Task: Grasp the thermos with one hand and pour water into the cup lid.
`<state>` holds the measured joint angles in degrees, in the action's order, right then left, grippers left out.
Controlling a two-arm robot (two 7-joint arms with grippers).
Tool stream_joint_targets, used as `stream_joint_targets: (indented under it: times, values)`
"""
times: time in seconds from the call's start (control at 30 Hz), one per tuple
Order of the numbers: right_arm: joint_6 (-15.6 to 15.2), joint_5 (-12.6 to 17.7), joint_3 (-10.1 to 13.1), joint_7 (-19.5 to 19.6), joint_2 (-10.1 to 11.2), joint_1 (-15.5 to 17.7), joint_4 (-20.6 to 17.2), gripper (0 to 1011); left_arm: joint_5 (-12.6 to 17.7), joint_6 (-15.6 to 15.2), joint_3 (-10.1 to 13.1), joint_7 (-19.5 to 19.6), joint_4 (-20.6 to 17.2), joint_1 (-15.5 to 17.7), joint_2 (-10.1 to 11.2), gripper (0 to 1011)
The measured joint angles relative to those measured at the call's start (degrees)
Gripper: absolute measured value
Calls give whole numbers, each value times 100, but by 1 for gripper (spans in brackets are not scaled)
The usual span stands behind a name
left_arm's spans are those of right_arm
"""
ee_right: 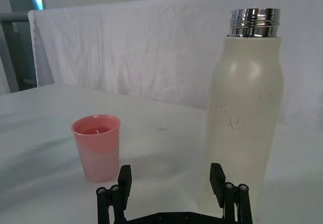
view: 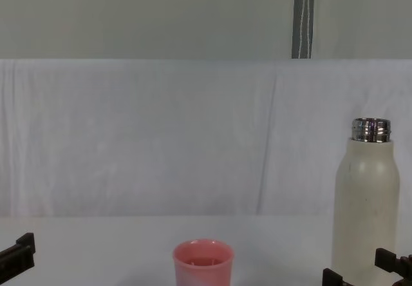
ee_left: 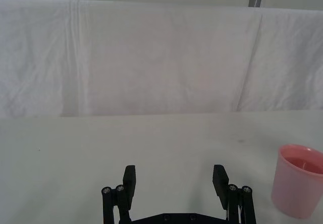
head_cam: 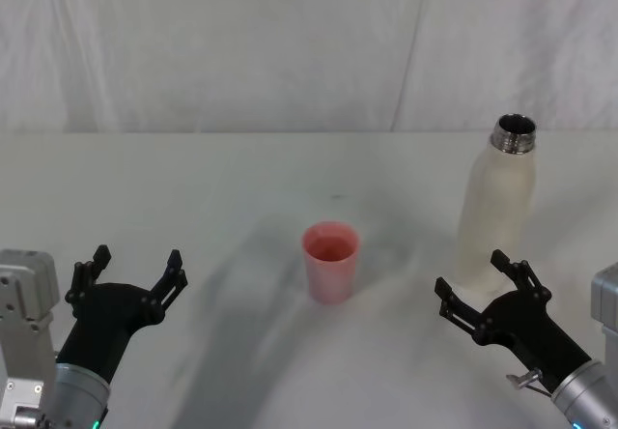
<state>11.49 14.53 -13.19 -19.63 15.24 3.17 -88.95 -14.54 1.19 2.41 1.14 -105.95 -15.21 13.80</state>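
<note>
The thermos is cream-white with a shiny steel neck and faint dark scuffs. At its nine o'clock the cup lid is plain pink. White table, white creased backdrop cloth, black grippers.

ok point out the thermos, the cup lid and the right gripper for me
thermos point(head_cam: 494, 218), head view, cream body below the steel neck
cup lid point(head_cam: 330, 267), head view, pink outer wall
right gripper point(head_cam: 475, 292), head view, gap between its open fingertips

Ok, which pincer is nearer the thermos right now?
The right pincer. It sits open just in front of the thermos, near its base, not touching. The left pincer is open far across the table, beyond the cup lid.
</note>
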Motion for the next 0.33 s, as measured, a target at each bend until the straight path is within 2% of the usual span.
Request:
stream_joint_targets:
  times: [0.33]
  values:
    - [0,0,0,0,0,0,-1,1001,0,0,0,0,0,0,0,1001]
